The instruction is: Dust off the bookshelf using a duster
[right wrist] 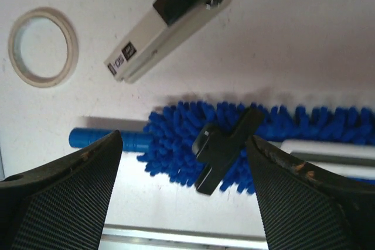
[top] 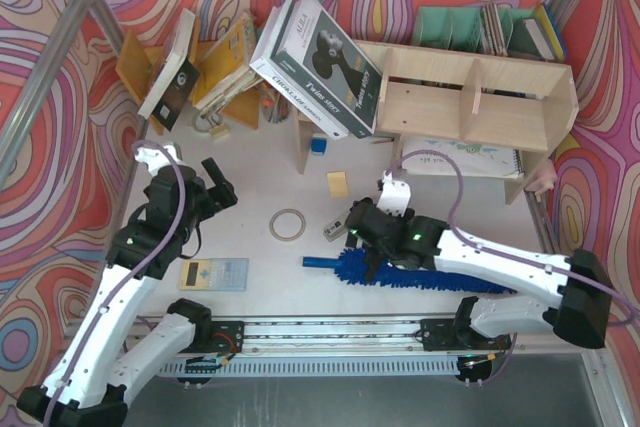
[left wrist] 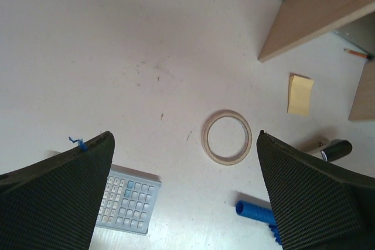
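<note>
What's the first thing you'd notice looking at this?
The swirly pink-and-orange walls all around jump out first. Then comes the fluffy bright-blue duster, lying near the front edge of the table, with the right fingers spread open above it. Further back, a big black-and-white box leans at the left end of the pale bookshelf.
</note>
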You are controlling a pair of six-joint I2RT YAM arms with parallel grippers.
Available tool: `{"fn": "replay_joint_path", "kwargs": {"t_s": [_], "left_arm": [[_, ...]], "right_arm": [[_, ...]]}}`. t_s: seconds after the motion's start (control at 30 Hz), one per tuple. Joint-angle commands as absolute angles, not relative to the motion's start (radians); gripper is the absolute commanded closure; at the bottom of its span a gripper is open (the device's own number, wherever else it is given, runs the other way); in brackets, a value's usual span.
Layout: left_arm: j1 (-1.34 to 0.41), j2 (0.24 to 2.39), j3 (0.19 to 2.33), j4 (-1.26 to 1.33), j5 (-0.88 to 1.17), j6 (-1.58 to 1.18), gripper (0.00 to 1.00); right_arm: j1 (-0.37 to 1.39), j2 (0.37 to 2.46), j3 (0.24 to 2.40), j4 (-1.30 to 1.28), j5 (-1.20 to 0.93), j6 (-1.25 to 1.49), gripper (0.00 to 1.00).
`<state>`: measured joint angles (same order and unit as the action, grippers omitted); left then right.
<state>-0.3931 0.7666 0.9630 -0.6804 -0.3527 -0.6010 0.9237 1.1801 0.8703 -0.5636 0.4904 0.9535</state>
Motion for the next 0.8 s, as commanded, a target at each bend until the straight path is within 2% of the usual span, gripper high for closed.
{"fn": "replay_joint_path", "kwargs": {"t_s": [0.0,0.13,0.43,0.77], "left_arm": [[-0.397,0.748,0.952,-0.696,-0.309,-0.564,0.01],[-0.4,0.718,0.955,-0.731,-0.34,-0.548,0.01],[-0.418,0.752,0.967,-0.748,-0.317,-0.513,0.02],[-0.419,0.738,0.962,-0.748,-0.321,-0.515,0.02]], "right_arm": [[1.038,1.278,0.951,-0.854,0.611,1.27,0.23],[1.073,1.332,0.947,-0.89,0.574,1.395,0.28],[1.074,1.417,1.0,-0.967,0.561,1.475,0.48],[1.073,1.515,1.053,-0.954,0.564,1.478,0.55]]}}
